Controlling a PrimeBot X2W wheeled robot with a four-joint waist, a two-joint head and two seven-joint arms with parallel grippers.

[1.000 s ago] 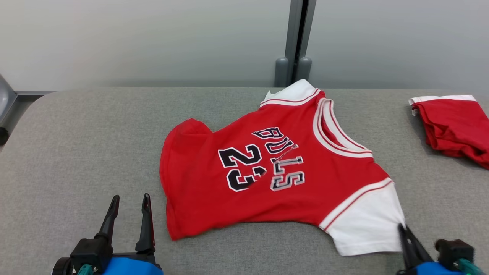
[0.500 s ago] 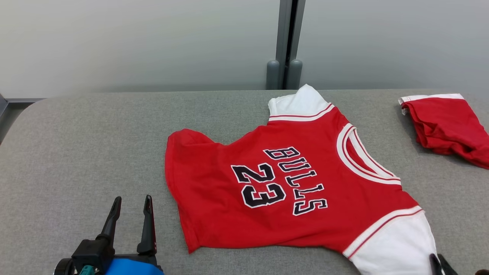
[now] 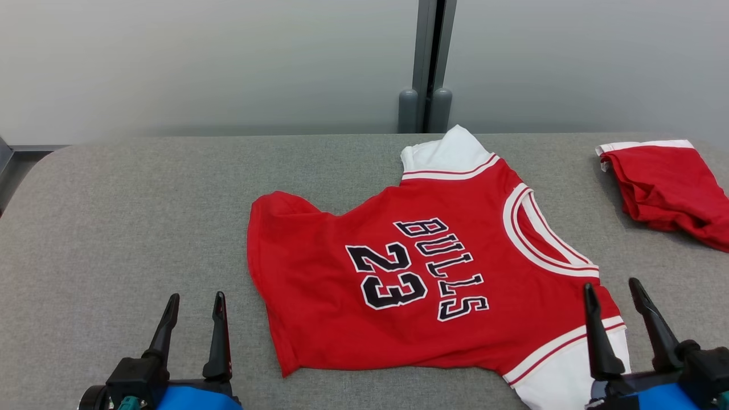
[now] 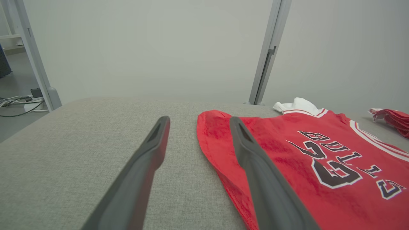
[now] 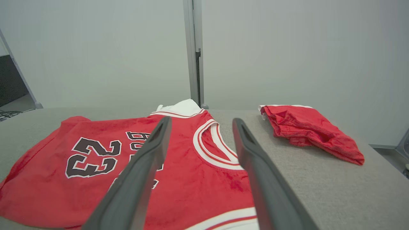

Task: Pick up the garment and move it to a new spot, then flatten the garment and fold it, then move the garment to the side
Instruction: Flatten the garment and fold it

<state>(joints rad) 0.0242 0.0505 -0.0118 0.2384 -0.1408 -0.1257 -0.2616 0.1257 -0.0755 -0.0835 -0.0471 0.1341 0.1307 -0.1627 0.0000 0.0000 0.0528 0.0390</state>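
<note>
Red cloth with white trim, the jersey (image 3: 421,273) lies spread on the grey surface (image 3: 125,228), lettering up, between the two tools. The left tool (image 3: 195,297) has its fingers apart and empty, just left of the hem and clear of it. The right tool (image 3: 610,285) also has its fingers apart, over the white-banded sleeve; it is raised clear of the cloth. Ahead and right of it lies a crumpled red garment (image 3: 672,188), apart from the jersey. The left wrist view adds cables (image 4: 16,105) on the floor, far to that tool's left.
</note>
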